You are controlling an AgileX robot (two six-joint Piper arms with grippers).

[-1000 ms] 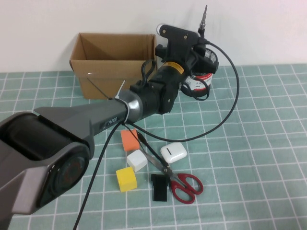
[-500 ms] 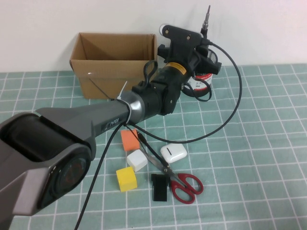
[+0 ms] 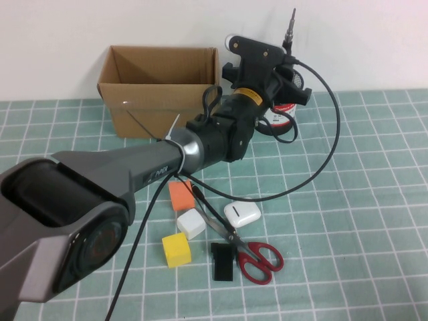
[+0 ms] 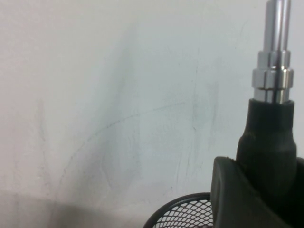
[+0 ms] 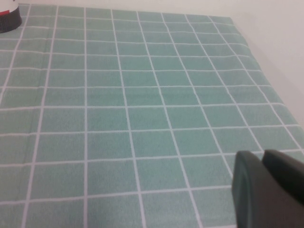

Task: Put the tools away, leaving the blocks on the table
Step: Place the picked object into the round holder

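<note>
My left gripper (image 3: 284,61) is around the black-handled screwdriver (image 3: 289,25), holding it upright with its metal tip up, just above the black mesh cup (image 3: 296,85) at the back of the table. In the left wrist view the screwdriver (image 4: 270,142) fills the space between the fingers, over the mesh cup's rim (image 4: 183,213). The red-handled scissors (image 3: 257,261) and a thin black rod (image 3: 200,198) lie near the front. Beside them sit the orange block (image 3: 180,195), white block (image 3: 190,223) and yellow block (image 3: 176,250). My right gripper (image 5: 261,161) is shut and empty over bare grid.
An open cardboard box (image 3: 160,87) stands at the back left. A white and red label is on the mesh cup. A white rounded case (image 3: 241,213) and a short black rectangular piece (image 3: 222,261) lie by the scissors. A black cable (image 3: 331,144) loops to the right.
My left gripper has drifted a little to the right with the screwdriver, closer over the mesh cup. Everything on the table has stayed put.
</note>
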